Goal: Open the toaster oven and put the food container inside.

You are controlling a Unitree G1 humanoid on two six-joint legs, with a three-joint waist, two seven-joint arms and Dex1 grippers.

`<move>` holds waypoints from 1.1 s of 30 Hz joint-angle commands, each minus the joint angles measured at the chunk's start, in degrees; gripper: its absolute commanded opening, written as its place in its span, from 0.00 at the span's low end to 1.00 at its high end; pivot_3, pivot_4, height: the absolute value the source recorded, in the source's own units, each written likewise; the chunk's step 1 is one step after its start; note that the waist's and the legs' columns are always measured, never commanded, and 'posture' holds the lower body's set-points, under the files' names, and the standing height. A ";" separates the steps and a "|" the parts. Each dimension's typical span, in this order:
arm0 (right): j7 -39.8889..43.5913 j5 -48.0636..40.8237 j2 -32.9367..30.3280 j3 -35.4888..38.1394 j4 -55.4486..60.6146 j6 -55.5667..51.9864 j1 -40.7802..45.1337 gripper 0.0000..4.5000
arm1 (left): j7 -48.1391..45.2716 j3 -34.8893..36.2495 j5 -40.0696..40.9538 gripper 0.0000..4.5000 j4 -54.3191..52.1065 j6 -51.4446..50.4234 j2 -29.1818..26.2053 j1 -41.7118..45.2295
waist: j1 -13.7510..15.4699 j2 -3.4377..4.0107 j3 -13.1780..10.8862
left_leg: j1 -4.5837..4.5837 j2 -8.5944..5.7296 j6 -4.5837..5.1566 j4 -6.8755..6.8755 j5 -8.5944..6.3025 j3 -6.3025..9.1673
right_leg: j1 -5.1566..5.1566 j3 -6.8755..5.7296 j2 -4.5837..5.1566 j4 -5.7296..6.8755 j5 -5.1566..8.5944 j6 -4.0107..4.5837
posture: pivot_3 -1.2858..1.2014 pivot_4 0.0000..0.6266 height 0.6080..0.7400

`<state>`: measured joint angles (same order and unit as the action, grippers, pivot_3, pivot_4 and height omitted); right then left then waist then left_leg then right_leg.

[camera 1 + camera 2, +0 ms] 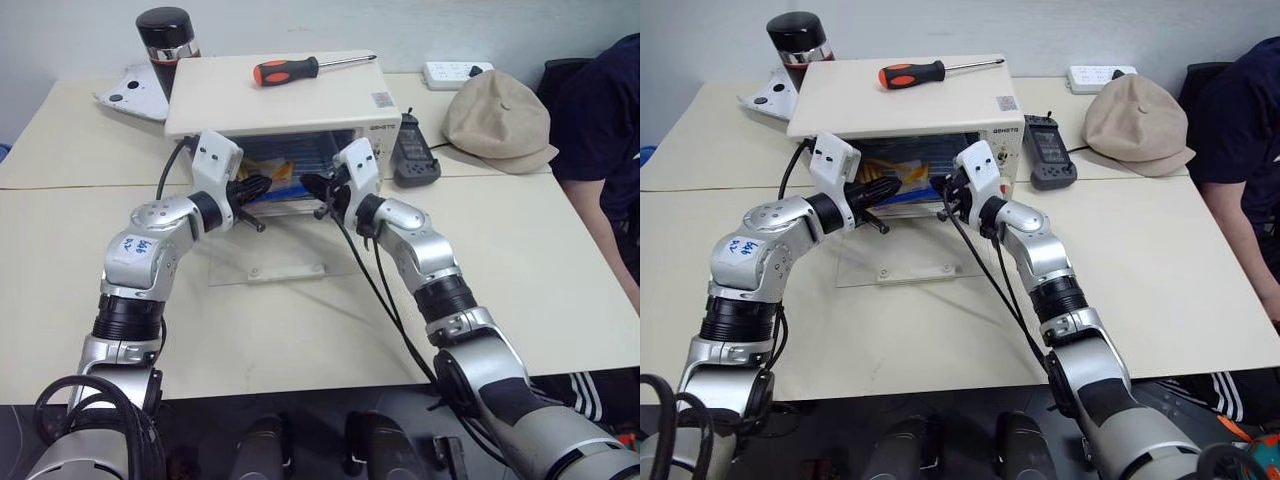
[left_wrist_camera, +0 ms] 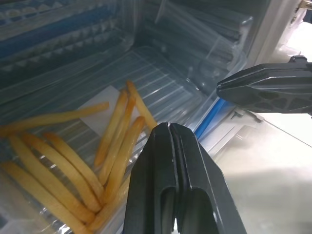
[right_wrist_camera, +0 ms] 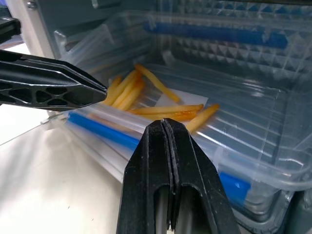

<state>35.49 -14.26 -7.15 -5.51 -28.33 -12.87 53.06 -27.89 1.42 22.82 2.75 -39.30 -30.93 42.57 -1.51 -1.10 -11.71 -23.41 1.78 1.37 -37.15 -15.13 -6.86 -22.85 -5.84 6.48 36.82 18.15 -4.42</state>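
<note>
The cream-white toaster oven [image 1: 280, 105] stands at the back of the table. Its glass door [image 1: 268, 266] lies dropped open, flat toward me. The clear food container [image 3: 234, 122], with blue strips and yellow fries inside, sits in the oven's mouth, partly inside. My left gripper [image 1: 262, 186] is shut, with nothing between its fingers, its tip at the container's near rim. My right gripper [image 1: 308, 184] is also shut and empty, level with the left, at the same rim a short way to the right. I cannot tell whether either tip touches the container.
An orange-handled screwdriver [image 1: 300, 68] lies on the oven's top. A black flask [image 1: 167, 40] and a white device [image 1: 133, 92] stand behind on the left. A black handset [image 1: 413, 155], a beige cap [image 1: 498, 118] and a power strip [image 1: 455, 72] are on the right, with a person [image 1: 605, 130] at the right edge.
</note>
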 commanded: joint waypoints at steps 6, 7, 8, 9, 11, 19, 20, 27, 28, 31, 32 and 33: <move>11.36 -14.85 -15.93 1.27 39.48 -24.88 -19.59 0.00 | -15.74 12.46 16.61 0.40 -20.36 -11.64 -14.53 -9.42 | -0.11 0.01 -0.01 | -0.05 0.03 -0.03 0.11 -0.06 0.15 | -0.02 0.00 0.02 -0.09 0.04 0.00 | 0.52 0.24 1.00; 12.26 -15.92 -17.94 1.22 42.28 -26.64 -21.62 0.00 | -17.38 13.63 18.02 0.47 -21.48 -12.39 -16.35 -10.43 | -0.16 0.01 -0.01 | -0.03 0.03 -0.04 0.09 -0.06 0.14 | 0.00 0.00 0.01 -0.15 0.04 0.00 | 0.52 0.24 1.00; 12.64 -16.63 -19.18 1.27 43.97 -27.86 -22.74 0.00 | -18.26 14.27 18.94 0.53 -22.12 -12.90 -17.47 -10.98 | -0.18 0.01 -0.01 | -0.03 0.04 -0.04 0.11 -0.06 0.11 | 0.00 0.02 0.00 -0.21 0.05 0.00 | 0.52 0.24 1.00; 13.35 -17.19 -21.27 1.63 46.57 -28.59 -25.76 0.00 | -21.28 15.76 19.66 0.60 -23.40 -12.83 -20.71 -12.86 | -0.18 0.01 -0.01 | 0.01 0.04 -0.04 0.09 -0.05 0.11 | 0.03 0.03 0.01 -0.16 0.05 0.00 | 0.52 0.24 1.00; 10.54 -18.82 -22.27 4.04 48.91 -31.97 -30.62 0.00 | -26.06 18.48 19.02 0.74 -24.35 -11.15 -26.57 -15.95 | -0.10 0.00 0.00 | 0.18 0.03 -0.12 0.13 -0.10 0.10 | 0.12 0.04 0.02 -0.34 0.07 0.03 | 0.52 0.24 1.00; 4.04 -12.95 -19.40 0.25 45.25 -28.73 -37.45 0.00 | -42.06 25.24 20.96 0.99 -24.67 -9.42 -40.71 -24.62 | -0.07 0.01 -0.01 | 0.17 0.03 -0.43 0.19 -0.29 0.11 | 0.05 0.03 0.04 -0.35 0.14 0.16 | 0.52 0.24 1.00; 2.91 -11.63 -18.26 -0.19 43.65 -27.34 -37.34 0.00 | -41.88 25.44 20.60 0.99 -24.62 -8.90 -41.07 -24.71 | -0.08 0.02 -0.01 | 0.17 0.04 -0.43 0.19 -0.29 0.12 | 0.05 0.01 0.03 -0.34 0.16 0.18 | 0.52 0.24 1.00; -0.74 -10.67 -9.77 2.08 34.71 -21.96 -30.91 0.00 | -39.22 25.67 19.46 0.99 -22.23 -7.51 -40.95 -23.60 | -0.19 0.01 -0.01 | 0.16 0.04 -0.28 0.18 -0.19 0.11 | 0.03 0.02 0.02 -0.29 0.16 0.19 | 0.52 0.24 1.00; -0.44 -11.78 -9.22 3.00 34.57 -22.05 -29.42 0.00 | -39.33 25.71 19.21 0.99 -21.71 -7.39 -41.10 -23.90 | -0.20 0.03 -0.02 | 0.16 0.05 -0.27 0.19 -0.18 0.11 | 0.02 0.02 0.00 -0.28 0.17 0.20 | 0.52 0.24 1.00; 2.65 -17.78 -10.87 6.89 36.46 -26.67 -24.64 0.08 | -38.89 26.05 18.15 1.00 -19.26 -6.28 -40.69 -24.23 | -0.19 0.06 -0.04 | 0.08 0.05 -0.25 0.20 -0.17 0.07 | -0.11 0.06 0.00 -0.22 0.17 0.20 | 0.52 0.24 1.00; 3.91 -20.06 -12.50 8.32 37.49 -28.95 -22.88 0.14 | -38.36 26.35 18.08 1.00 -18.26 -6.24 -40.34 -24.05 | -0.15 0.06 -0.04 | 0.06 0.05 -0.24 0.18 -0.17 0.05 | -0.14 0.07 0.00 -0.15 0.17 0.20 | 0.52 0.24 1.00; 5.46 -21.87 -14.57 9.41 38.52 -30.62 -21.37 0.20 | -37.95 26.82 18.37 1.00 -17.48 -6.50 -39.98 -23.87 | -0.13 0.08 -0.05 | 0.05 0.05 -0.23 0.17 -0.17 0.05 | -0.16 0.07 0.00 -0.10 0.17 0.20 | 0.52 0.24 1.00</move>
<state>38.63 -32.33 -20.05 0.77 6.19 -41.64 30.15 -66.43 25.09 41.35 -15.79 -46.42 -70.83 18.05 -1.65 -1.02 -11.76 -23.39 1.83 1.16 -36.98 -15.29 -6.83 -23.04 -5.77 6.48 36.80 18.33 -4.22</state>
